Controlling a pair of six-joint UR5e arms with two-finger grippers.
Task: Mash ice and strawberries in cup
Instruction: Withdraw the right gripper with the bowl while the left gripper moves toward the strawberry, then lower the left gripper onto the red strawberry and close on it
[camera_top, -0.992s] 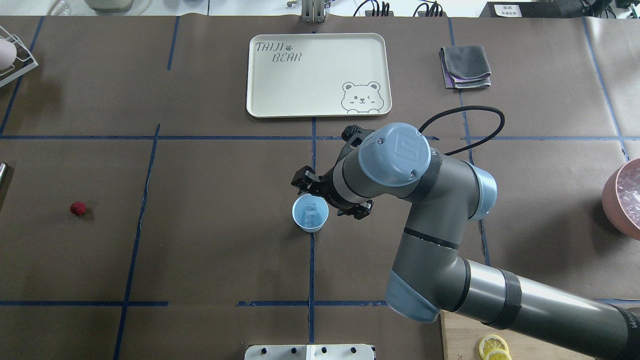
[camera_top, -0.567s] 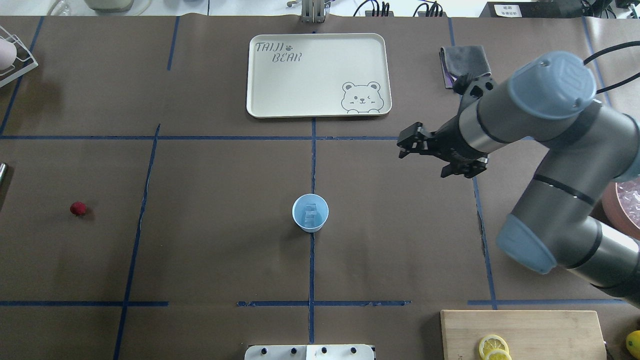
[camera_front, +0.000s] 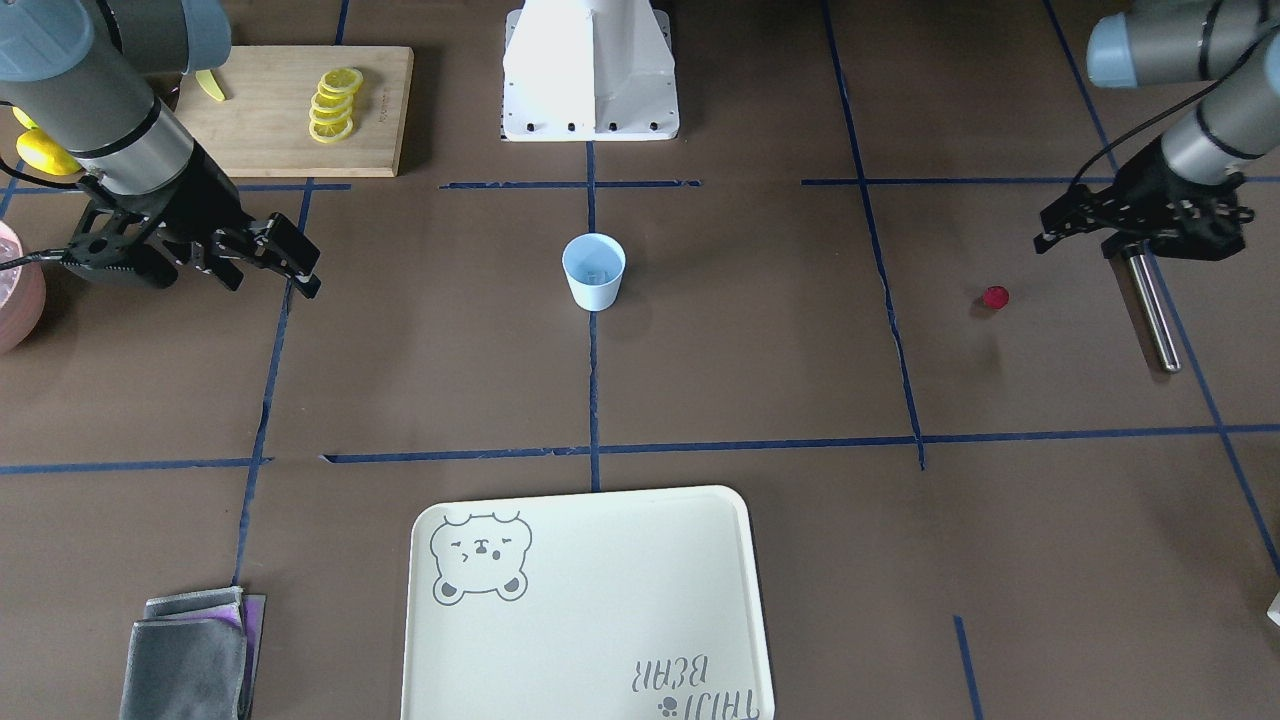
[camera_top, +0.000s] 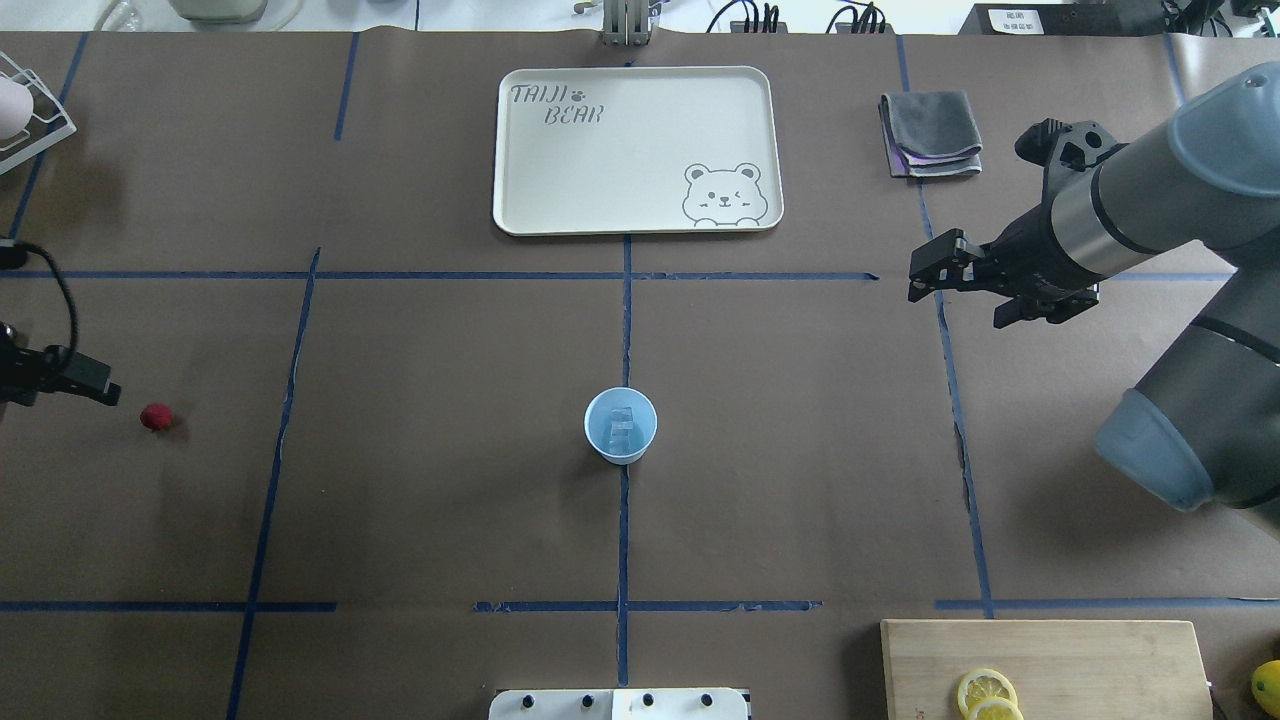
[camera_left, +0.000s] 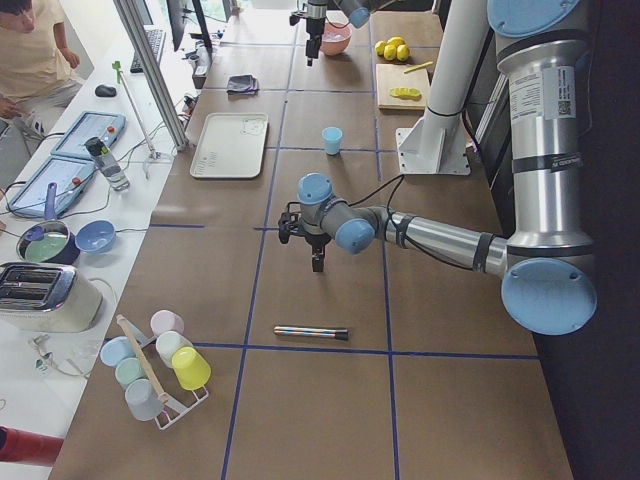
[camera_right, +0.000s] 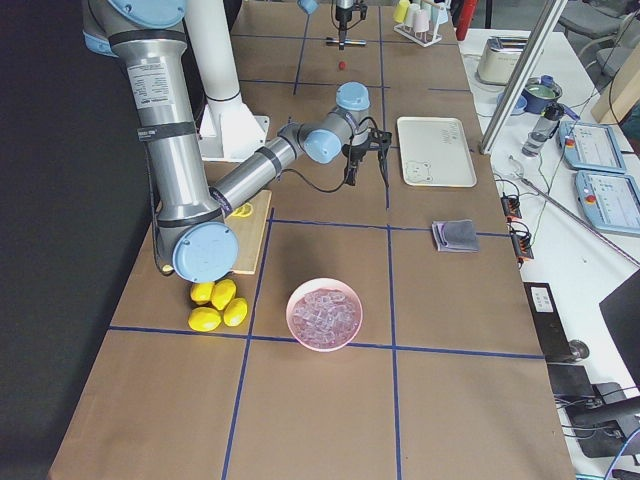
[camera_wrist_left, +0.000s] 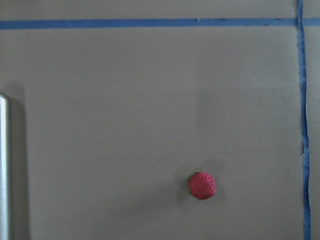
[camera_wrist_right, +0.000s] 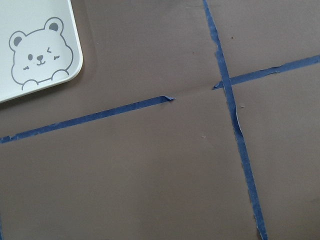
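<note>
Overhead exterior: R gripper (camera_top: 955, 303), jaws wide & empty, has been pulled well away from cup (camera_top: 589, 420); ice (camera_top: 622, 424) is left inside. L gripper (camera_front: 1077, 246), jaws apparently spread, has been brought near strawberry (camera_top: 155, 417), so its pickup is judged next.

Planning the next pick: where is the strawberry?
Front-facing view: the strawberry lies on the robot's left side, between the cup and the metal rod, nearer the rod.
</note>
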